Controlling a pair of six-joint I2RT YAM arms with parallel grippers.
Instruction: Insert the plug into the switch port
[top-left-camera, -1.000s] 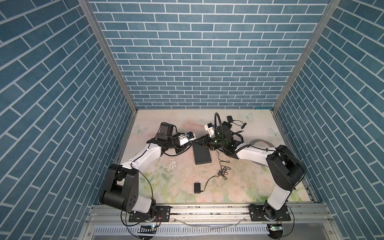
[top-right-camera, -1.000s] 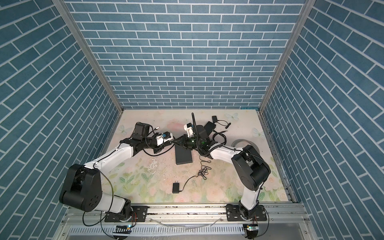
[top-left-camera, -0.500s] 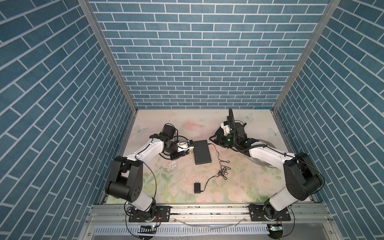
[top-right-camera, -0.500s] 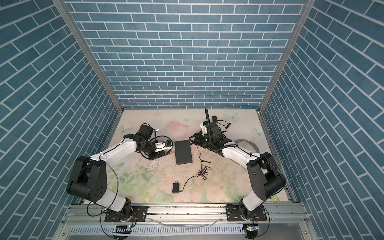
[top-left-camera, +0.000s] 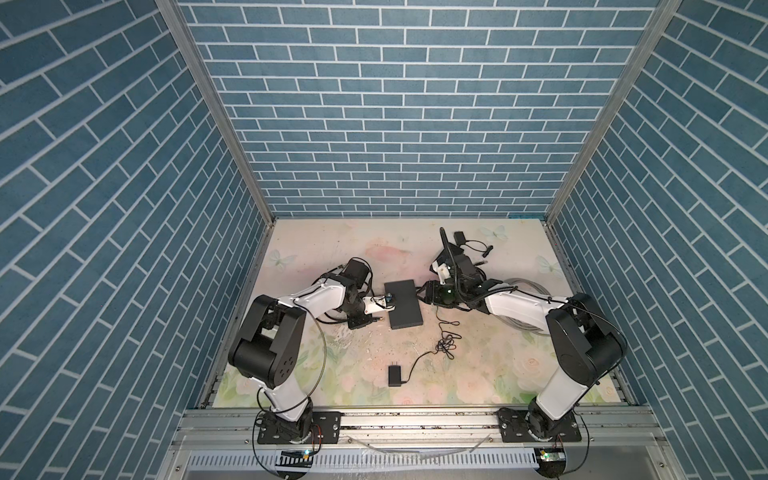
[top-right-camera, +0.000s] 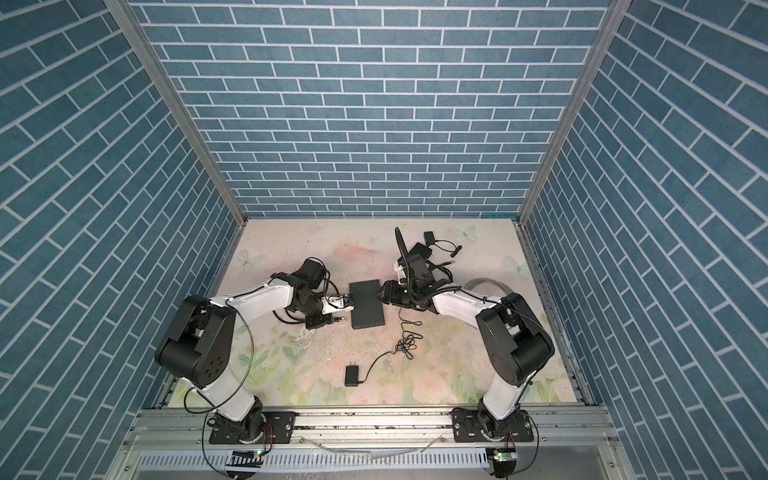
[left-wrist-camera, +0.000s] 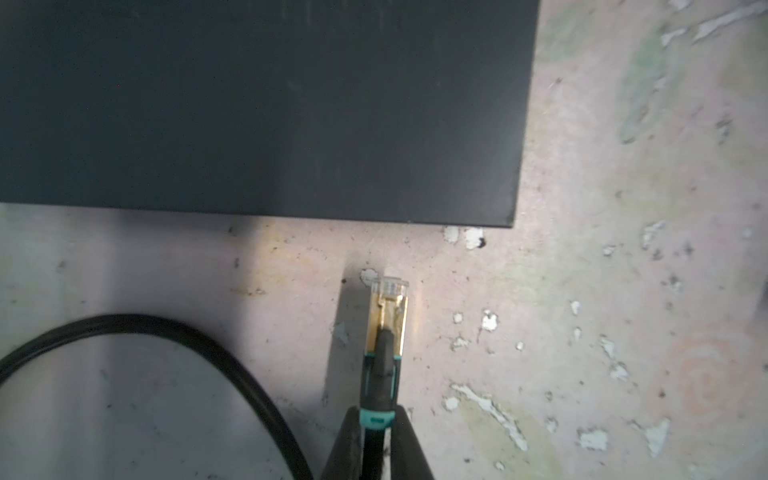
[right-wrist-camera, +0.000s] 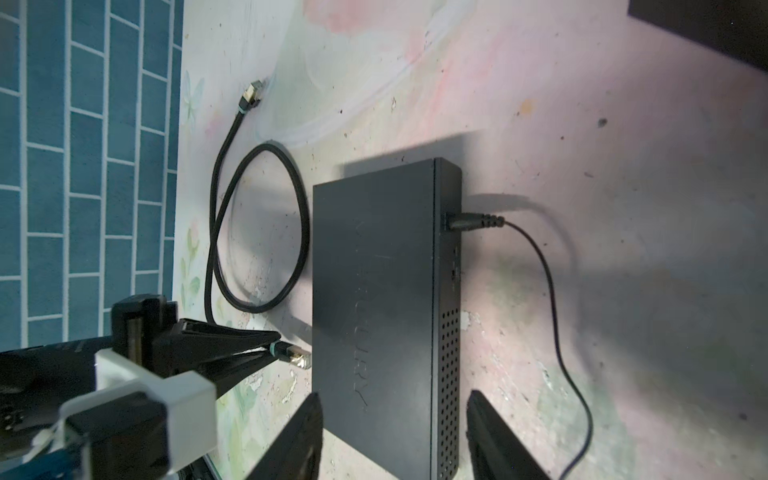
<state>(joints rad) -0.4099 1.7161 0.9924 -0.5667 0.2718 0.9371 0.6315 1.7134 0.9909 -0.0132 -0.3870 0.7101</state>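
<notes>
The switch (top-left-camera: 404, 303) (top-right-camera: 365, 305) is a flat black box lying on the floral mat. My left gripper (left-wrist-camera: 376, 419) (top-left-camera: 390, 307) is shut on the black cable just behind the plug (left-wrist-camera: 388, 307), a gold connector with a teal boot. The plug's clear tip points at the switch's long side (left-wrist-camera: 266, 108), a short gap away. In the right wrist view the plug (right-wrist-camera: 297, 357) sits right beside the switch (right-wrist-camera: 374, 291). My right gripper (right-wrist-camera: 394, 399) (top-left-camera: 426, 293) is open, both fingers at the switch's right side. The port is hidden.
A thin power lead (right-wrist-camera: 469, 220) is plugged into the switch's vented side and runs to a black adapter (top-left-camera: 394, 376). The plug's cable loops (right-wrist-camera: 257, 232) on the mat to a second connector (right-wrist-camera: 252, 93). Another adapter (top-left-camera: 459, 237) and a grey cable coil (top-left-camera: 523, 286) lie at the back right.
My right gripper's jaws have opened, and it has come back to the switch's right end. My left gripper has lowered the plug to the switch's left side.
</notes>
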